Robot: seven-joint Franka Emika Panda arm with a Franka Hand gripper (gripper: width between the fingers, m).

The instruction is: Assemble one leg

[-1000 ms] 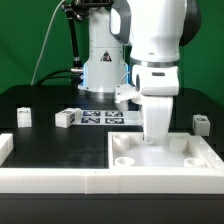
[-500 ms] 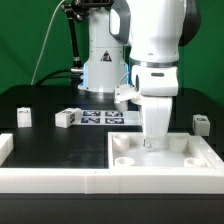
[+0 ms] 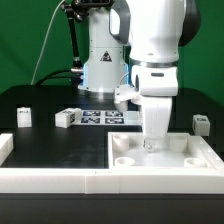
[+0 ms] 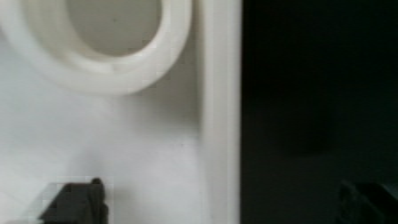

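Three small white tagged legs lie on the black table in the exterior view: one [image 3: 24, 116] at the left, one [image 3: 66, 117] beside the marker board, one [image 3: 200, 124] at the far right. My gripper [image 3: 152, 142] hangs low over the far edge of the large white square panel [image 3: 165, 158]. In the wrist view the gripper [image 4: 224, 205] is open, with dark fingertips [image 4: 75, 205] wide apart, one over the panel and one over the black table. The panel's rim is between them. A round socket [image 4: 116, 30] of the panel [image 4: 125, 140] shows nearby.
The marker board [image 3: 100, 117] lies in front of the robot base. A low white rail [image 3: 60, 181] runs along the front and a short piece [image 3: 5, 148] stands at the exterior view's left.
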